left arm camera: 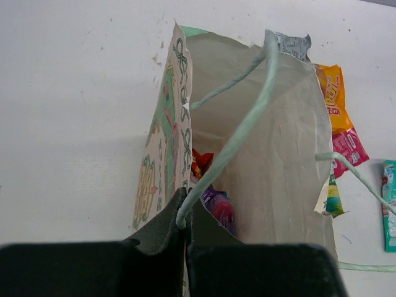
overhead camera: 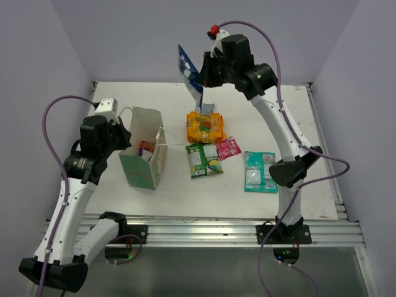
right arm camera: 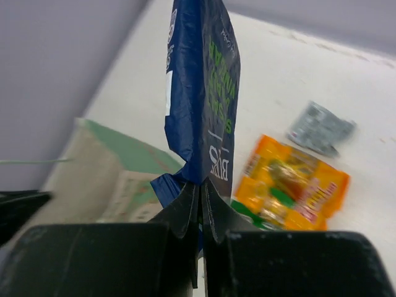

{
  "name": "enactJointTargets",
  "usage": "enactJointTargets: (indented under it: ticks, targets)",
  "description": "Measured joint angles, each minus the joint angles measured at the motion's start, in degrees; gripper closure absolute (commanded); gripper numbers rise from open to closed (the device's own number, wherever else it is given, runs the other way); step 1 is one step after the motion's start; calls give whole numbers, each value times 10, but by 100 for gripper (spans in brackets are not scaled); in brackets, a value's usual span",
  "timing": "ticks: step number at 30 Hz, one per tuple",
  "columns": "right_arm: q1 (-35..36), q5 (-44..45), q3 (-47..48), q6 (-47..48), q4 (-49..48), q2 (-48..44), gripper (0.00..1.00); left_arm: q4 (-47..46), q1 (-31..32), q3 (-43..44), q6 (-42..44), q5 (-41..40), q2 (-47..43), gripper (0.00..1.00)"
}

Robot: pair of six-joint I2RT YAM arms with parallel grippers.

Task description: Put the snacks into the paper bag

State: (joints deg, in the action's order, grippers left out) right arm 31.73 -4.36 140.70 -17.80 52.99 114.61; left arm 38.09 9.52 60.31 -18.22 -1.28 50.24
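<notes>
White bench point(overhead camera: 309, 124), pale lilac walls point(overhead camera: 37, 62); at twelve o'clock the right claw point(right arm camera: 199, 201) pinches a dark blue packet point(right arm camera: 198, 93), long axis across the claw; left claw point(left arm camera: 185, 216) clamps the rim of the upright paper bag point(left arm camera: 278, 154)

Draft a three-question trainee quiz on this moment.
1. True or false: the right gripper is shut on the dark blue shiny packet.
2. Short answer: where does the left gripper grip the tall beige paper bag?
3. The teal flat packet lies: A in the bag; B on the white table; C in the left gripper.
Key: 1 true; 2 at its top edge; 3 B.
</notes>
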Motion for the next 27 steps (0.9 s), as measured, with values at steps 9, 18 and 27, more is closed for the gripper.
enactJointTargets:
  ticks: [9,18,27]
  targets:
    - [93,-153,57,-136,-81,-21,100,-3,0,-2,0,0,-1,100]
    - [182,-209,13,-203,-105,-13,100,-3,0,-5,0,0,-4,100]
    - [228,-212,-71,-222,-111,-15,100,-7,0,-16,-1,0,-15,100]
